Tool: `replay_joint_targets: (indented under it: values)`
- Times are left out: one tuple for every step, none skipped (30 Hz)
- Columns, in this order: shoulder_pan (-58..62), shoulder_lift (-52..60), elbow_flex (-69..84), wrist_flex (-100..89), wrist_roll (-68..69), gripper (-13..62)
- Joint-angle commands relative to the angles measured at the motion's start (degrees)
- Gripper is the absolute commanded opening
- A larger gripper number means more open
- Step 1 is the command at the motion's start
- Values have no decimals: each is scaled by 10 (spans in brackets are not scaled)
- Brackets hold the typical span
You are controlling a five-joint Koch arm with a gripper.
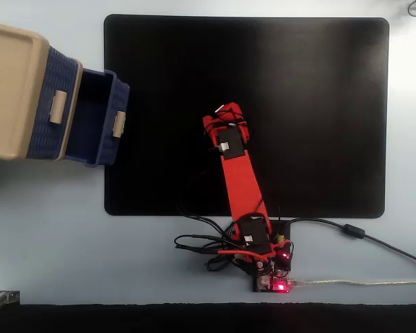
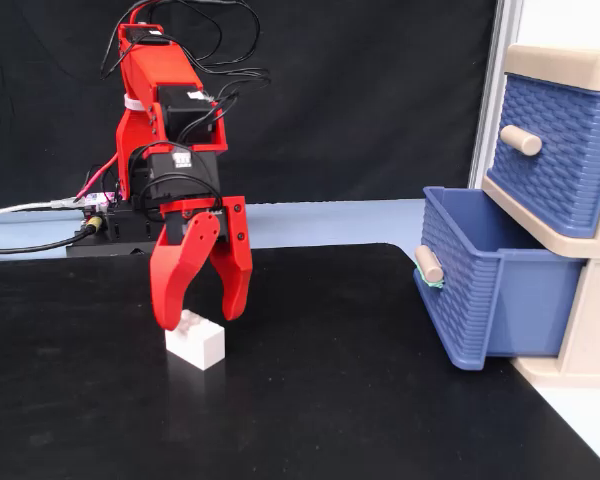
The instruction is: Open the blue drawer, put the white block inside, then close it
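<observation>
Grasping comes next: the end effector (image 2: 201, 320) hangs spread over the white block (image 2: 196, 345) on the black mat (image 2: 380, 400). It should sink lower and centre before pinching. Blue drawer (image 2: 490, 285) already stands open.

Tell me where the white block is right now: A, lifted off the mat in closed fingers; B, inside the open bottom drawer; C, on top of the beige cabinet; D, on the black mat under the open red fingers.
D: the white block sits on the black mat, with the gripper open just above it and the bottom blue drawer pulled out, well off to the right.
</observation>
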Motion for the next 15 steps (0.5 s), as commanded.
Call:
replay_joint_targets:
  values:
    - [18, 3, -17, -14, -22, 329]
    - [22, -4, -17, -18, -25, 329]
    - [25, -11, -17, -25, -27, 328]
    - [26, -19, -17, -33, -27, 326]
    - [28, -28, -17, -44, -28, 319]
    - [30, -40, -16, -57, -28, 297]
    - [30, -48, -15, -68, -28, 268]
    - [31, -57, -15, -78, -28, 226]
    - [36, -64, -14, -88, -28, 163]
    - [43, -68, -14, -96, -28, 83]
    - [52, -67, -12, -102, -29, -41]
    - [58, -65, -12, -105, -29, -90]
    - [63, -64, -12, -106, -29, -81]
    - [69, -62, -12, -106, -29, -81]
    - [72, -54, -12, -106, -30, -81]
